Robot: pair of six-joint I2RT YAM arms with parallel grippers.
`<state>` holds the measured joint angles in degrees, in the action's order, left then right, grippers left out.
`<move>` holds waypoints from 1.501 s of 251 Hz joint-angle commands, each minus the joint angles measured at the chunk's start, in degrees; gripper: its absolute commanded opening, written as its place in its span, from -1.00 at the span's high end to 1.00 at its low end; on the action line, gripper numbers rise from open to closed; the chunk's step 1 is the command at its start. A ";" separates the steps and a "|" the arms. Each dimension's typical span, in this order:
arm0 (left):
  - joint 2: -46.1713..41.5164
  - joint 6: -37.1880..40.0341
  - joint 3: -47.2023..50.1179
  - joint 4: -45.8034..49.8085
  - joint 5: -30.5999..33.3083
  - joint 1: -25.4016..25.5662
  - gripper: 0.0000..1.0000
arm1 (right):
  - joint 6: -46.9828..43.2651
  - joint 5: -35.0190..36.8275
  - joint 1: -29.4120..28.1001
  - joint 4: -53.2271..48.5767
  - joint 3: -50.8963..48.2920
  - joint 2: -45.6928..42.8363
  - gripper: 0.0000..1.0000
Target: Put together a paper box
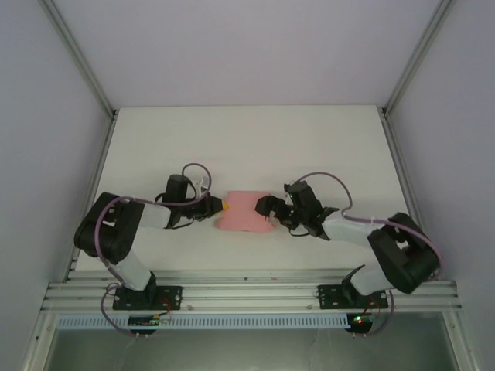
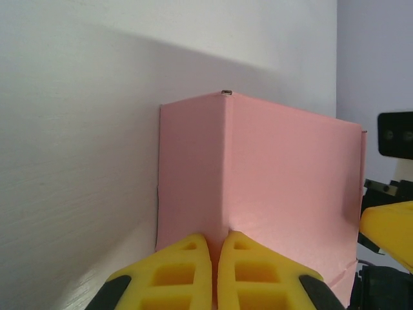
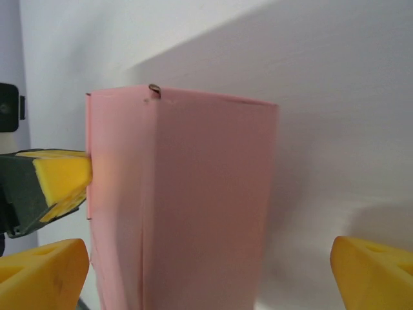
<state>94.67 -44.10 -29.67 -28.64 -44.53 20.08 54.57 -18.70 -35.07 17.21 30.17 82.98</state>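
Observation:
The pink paper box (image 1: 244, 211) lies on the white table between my two grippers, folded into a shallow box shape. My left gripper (image 1: 223, 206) is at its left end. In the left wrist view its yellow fingers (image 2: 187, 268) are shut on a folded corner edge of the paper box (image 2: 290, 174), with pink card pinched in the narrow gap. My right gripper (image 1: 267, 206) is at the box's right end. It is open in the right wrist view, with fingertips (image 3: 45, 268) spread wide on either side of the paper box (image 3: 193, 194).
The white table (image 1: 247, 139) stretches back to grey enclosure walls and angled metal posts. An aluminium rail (image 1: 247, 294) carrying both arm bases runs along the near edge. The right arm's cable (image 1: 325, 179) loops above its wrist.

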 commanded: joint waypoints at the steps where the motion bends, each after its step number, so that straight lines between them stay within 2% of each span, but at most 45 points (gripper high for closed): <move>1: 1.68 -0.09 0.49 -1.93 -2.39 -0.43 0.97 | 1.56 -7.59 0.75 12.35 1.43 5.06 -0.80; 22: 2.55 0.30 0.23 -2.08 -2.43 -0.48 0.96 | 4.34 -10.60 1.32 17.57 2.07 9.15 -0.69; 78: 3.85 0.13 -0.95 -3.80 -3.13 -0.65 0.93 | 13.00 -18.26 3.54 38.97 1.70 18.94 -0.11; 90: 3.76 0.54 -1.41 -3.25 -2.93 -0.65 0.93 | 14.17 -19.39 4.00 41.51 1.61 20.14 0.02; 105: 3.52 1.04 -2.12 -2.25 -2.76 -0.65 0.90 | 14.99 -19.97 4.30 43.46 1.44 20.94 0.05; 124: 2.99 1.84 -2.80 -0.96 -2.46 -0.65 0.88 | 14.82 -19.49 4.48 43.58 0.96 20.69 0.18; 147: 2.17 2.82 -3.20 0.47 -1.35 -0.65 0.83 | 13.41 -18.65 4.86 40.32 0.63 19.73 0.30; 177: 0.90 3.70 -4.17 2.74 -0.85 -0.65 0.71 | 12.25 -17.94 5.19 36.08 0.28 17.68 0.32; 205: -1.55 5.70 -5.74 5.44 0.33 -0.74 0.47 | 10.79 -17.26 5.62 32.21 0.22 15.13 0.32; 222: -4.16 7.98 -7.80 9.51 2.70 -0.74 0.12 | 9.51 -16.23 5.93 28.18 0.36 12.89 0.32; 244: -8.36 11.23 -10.17 13.99 6.03 -0.74 -0.78 | 7.83 -15.00 6.20 22.47 0.61 9.35 0.33; 253: -10.15 12.53 -10.91 15.22 7.30 -0.74 -0.99 | 7.14 -14.56 6.26 20.12 0.76 7.91 0.33; 292: -16.57 18.98 -13.37 20.34 12.47 -0.65 -1.00 | 3.84 -11.98 6.70 5.56 3.31 1.75 0.32; 322: -19.46 29.53 -14.07 22.58 13.60 1.70 -1.00 | 0.15 -10.79 7.64 -7.35 7.24 -2.52 0.29; 344: -20.88 39.39 -15.83 27.32 18.64 7.41 -1.00 | 2.59 -11.46 9.98 -14.48 10.06 -4.80 0.25; 376: -22.67 54.74 -17.10 32.42 28.45 18.84 -1.00 | 7.45 -20.32 14.85 -20.83 14.01 -5.53 0.23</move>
<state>74.48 -8.58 -44.53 -3.84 -25.87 30.13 58.61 -32.25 -23.81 8.01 39.92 78.96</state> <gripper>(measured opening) 0.998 0.443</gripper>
